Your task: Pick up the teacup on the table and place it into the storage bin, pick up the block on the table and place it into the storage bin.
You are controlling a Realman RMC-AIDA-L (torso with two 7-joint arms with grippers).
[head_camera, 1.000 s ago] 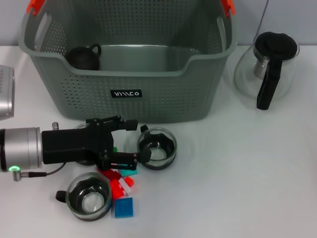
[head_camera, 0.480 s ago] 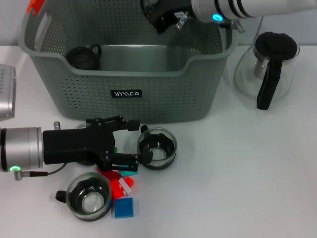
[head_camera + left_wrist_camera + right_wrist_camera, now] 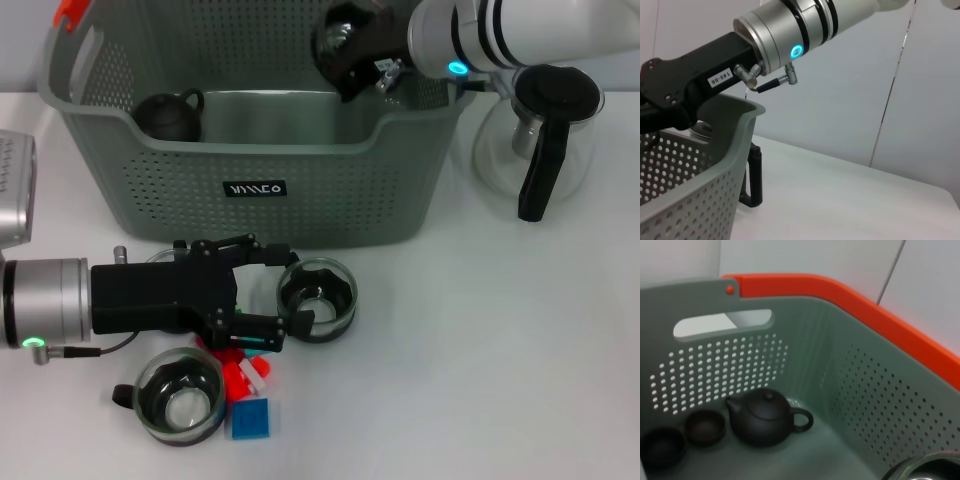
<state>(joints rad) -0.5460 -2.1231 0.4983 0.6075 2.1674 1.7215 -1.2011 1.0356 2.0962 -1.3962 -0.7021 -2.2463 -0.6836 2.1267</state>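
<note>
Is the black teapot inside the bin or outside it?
Inside. The teapot stands upright on the bin's floor, beside two small dark cups.

The left tool (image 3: 268, 298) is held level above the table, reaching in from the left side, fingers spread apart. The right arm reaches in from the upper right, its tool (image 3: 345, 50) raised and closed.

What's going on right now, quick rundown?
Right gripper over the storage bin, carrying a glass teacup. Left gripper open above the table, near another teacup, blocks beside it. Dark teapot already in bin.
</note>
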